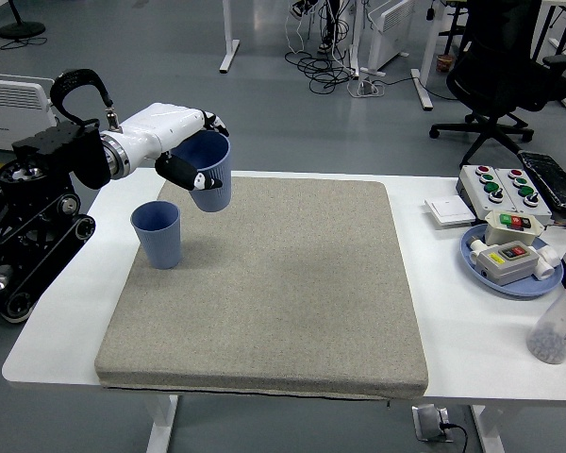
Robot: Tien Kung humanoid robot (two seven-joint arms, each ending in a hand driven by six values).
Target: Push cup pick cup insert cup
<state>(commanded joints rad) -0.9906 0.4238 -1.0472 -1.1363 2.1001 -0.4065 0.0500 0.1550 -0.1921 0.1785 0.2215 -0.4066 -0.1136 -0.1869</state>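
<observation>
My left hand (196,151), white with black fingertips, is shut on a blue cup (210,172) and holds it high above the grey mat's (283,283) far left corner. The held cup is tilted slightly, mouth up. A second blue cup (158,233) stands upright on the mat's left side, below and left of the held one, apart from the hand. My black left arm (28,226) comes in from the left edge. The right arm is out of view.
On the table's right side lie a blue plate (481,274) with switch boxes, a button box (503,185), a white pad (445,209) and a clear bottle (558,323) with a red cap. An office chair (500,75) stands beyond the table.
</observation>
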